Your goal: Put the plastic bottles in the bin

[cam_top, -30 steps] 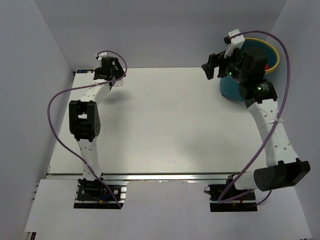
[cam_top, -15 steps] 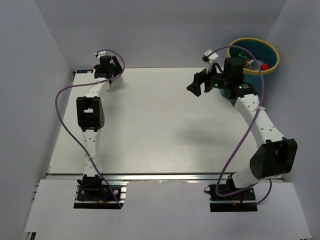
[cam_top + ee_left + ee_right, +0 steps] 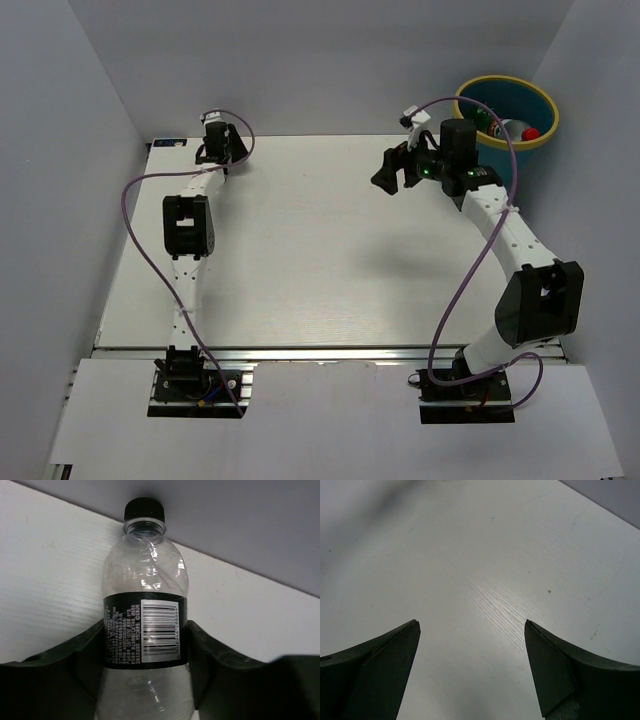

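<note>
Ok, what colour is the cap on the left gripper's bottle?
Black cap on the bottle, best in left wrist view.

Clear bottle (image 3: pixel 145 630) with black cap and barcoded black label; teal bin (image 3: pixel 515 98), yellow rim.

The right gripper (image 3: pixel 471 623) hangs over the white table (image 3: pixel 485 555) with its two dark fingers (image 3: pixel 375 670) spread wide, the wood-grained surface showing plainly in the gap. A few tiny dark specks lie beyond the tips, a soft shadow crosses ahead of one finger, and a grey wall (image 3: pixel 615 497) sits far past the other.
</note>
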Tool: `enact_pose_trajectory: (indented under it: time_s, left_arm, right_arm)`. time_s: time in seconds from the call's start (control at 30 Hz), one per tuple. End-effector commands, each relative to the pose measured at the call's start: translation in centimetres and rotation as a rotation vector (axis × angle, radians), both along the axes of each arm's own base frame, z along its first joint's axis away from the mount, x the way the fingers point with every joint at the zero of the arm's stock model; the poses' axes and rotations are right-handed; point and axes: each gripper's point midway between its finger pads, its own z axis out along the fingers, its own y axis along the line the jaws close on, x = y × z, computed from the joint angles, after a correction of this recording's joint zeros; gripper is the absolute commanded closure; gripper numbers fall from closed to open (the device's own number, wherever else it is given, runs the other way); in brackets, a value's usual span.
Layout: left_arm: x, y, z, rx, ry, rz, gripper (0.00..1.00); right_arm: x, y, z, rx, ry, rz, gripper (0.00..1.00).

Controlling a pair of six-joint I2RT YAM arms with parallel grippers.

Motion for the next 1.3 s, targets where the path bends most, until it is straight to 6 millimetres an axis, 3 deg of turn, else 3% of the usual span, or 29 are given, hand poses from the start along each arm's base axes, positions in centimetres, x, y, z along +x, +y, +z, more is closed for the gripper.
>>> enact_pose_trajectory:
  time_s: [0.0,0.03,0.07,0.1,0.13,0.17,0.2,0.23,0.27,0.3,0.33,0.37,0.4,0.43,0.47,0.5,0.53,0.57,0.6,0.63,0.7,0.73,0.8,0.97,1.17,1.27]
  left_arm:
    - [-0.9,-0.9,4.5,-0.019,-0.041,-0.062,0.50]
    - [-1.3,-1.3,7.0,-0.026,-0.074,-0.083,0.54]
    - [-1.7,-1.4,7.6,-0.024,-0.079,-0.090,0.58]
    - [-2.7,-1.8,6.9,-0.034,-0.049,-0.113,0.69]
    - [-3.4,-2.9,9.8,-0.058,-0.082,-0.172,0.73]
    - [-4.7,-3.6,9.0,-0.076,-0.053,-0.211,0.79]
    - [-5.5,-4.6,9.8,-0.095,-0.063,-0.261,0.81]
    - [-7.2,-6.7,13.6,-0.134,-0.121,-0.372,0.82]
    - [-8.5,-7.8,14.6,-0.155,-0.141,-0.426,0.85]
    - [-10.6,-9.4,13.4,-0.179,-0.148,-0.485,0.89]
    - [-12.3,-10.7,14.1,-0.196,-0.171,-0.538,0.89]
    - [-14.7,-12.4,18.0,-0.203,-0.248,-0.623,0.89]
    - [-17.5,-14.4,16.1,-0.213,-0.221,-0.673,0.89]
    - [-19.2,-15.6,16.5,-0.206,-0.228,-0.704,0.89]
    - [-21.2,-16.2,19.3,-0.177,-0.289,-0.719,0.89]
    - [-23.4,-18.5,19.2,-0.177,-0.278,-0.754,0.89]
    - [-26.0,-19.3,16.8,-0.176,-0.225,-0.758,0.89]
    - [-27.9,-20.2,16.9,-0.170,-0.242,-0.773,0.89]
    - [-30.7,-22.7,20.3,-0.162,-0.366,-0.828,0.87]
    - [-33.2,-23.5,18.2,-0.162,-0.340,-0.866,0.85]
    - [-37.2,-26.1,20.1,-0.182,-0.406,-0.969,0.85]
    - [-38.3,-26.8,20.0,-0.196,-0.406,-0.998,0.86]
    - [-41.0,-28.4,19.8,-0.231,-0.405,-1.069,0.88]
    - [-43.7,-30.5,20.4,-0.255,-0.426,-1.155,0.90]
    - [-44.5,-32.6,20.1,-0.259,-0.404,-1.206,0.93]
    - [-44.9,-33.0,21.1,-0.256,-0.436,-1.215,0.94]
  right_arm:
    - [-0.3,0.5,0.5,0.053,-0.007,0.007,0.11]
    - [-0.6,0.5,0.3,0.064,0.003,0.004,0.11]
    - [-1.0,0.7,1.1,0.103,0.005,-0.003,0.11]
    - [-1.9,0.8,-0.3,0.113,0.041,-0.001,0.11]
    - [-2.3,0.8,-0.5,0.131,0.050,-0.005,0.11]
    - [-3.3,1.0,-0.8,0.181,0.070,-0.019,0.11]
    - [-3.8,1.2,-0.8,0.206,0.071,-0.024,0.11]
    - [-4.5,1.3,0.2,0.242,0.045,-0.029,0.11]
    - [-4.9,1.4,0.2,0.274,0.048,-0.044,0.11]
    - [-5.5,1.8,-0.5,0.334,0.084,-0.059,0.11]
    - [-6.0,1.8,-0.2,0.365,0.089,-0.073,0.11]
    - [-6.2,1.8,-0.3,0.393,0.101,-0.096,0.11]
    - [-6.8,2.0,-0.4,0.459,0.109,-0.107,0.11]
    - [-7.0,2.1,-0.4,0.496,0.107,-0.109,0.11]
    - [-7.4,2.3,-0.3,0.533,0.107,-0.108,0.11]
    - [-8.0,2.5,0.0,0.589,0.132,-0.105,0.11]
    - [-8.7,2.6,0.5,0.632,0.098,-0.079,0.11]
    - [-9.2,2.9,0.9,0.660,0.095,-0.059,0.11]
    - [-9.9,3.1,2.4,0.710,0.058,-0.027,0.11]
    - [-10.4,3.3,2.3,0.722,0.059,-0.013,0.11]
    - [-11.5,4.0,3.1,0.753,0.045,0.020,0.11]
    - [-12.2,4.2,4.4,0.791,0.018,0.048,0.11]
    - [-13.0,4.5,4.4,0.831,0.019,0.051,0.11]
    - [-13.3,3.9,4.2,0.891,0.032,-0.008,0.11]
    - [-14.4,5.8,3.7,0.885,0.085,0.045,0.11]
    - [-13.3,6.1,2.8,0.854,0.106,-0.018,0.11]
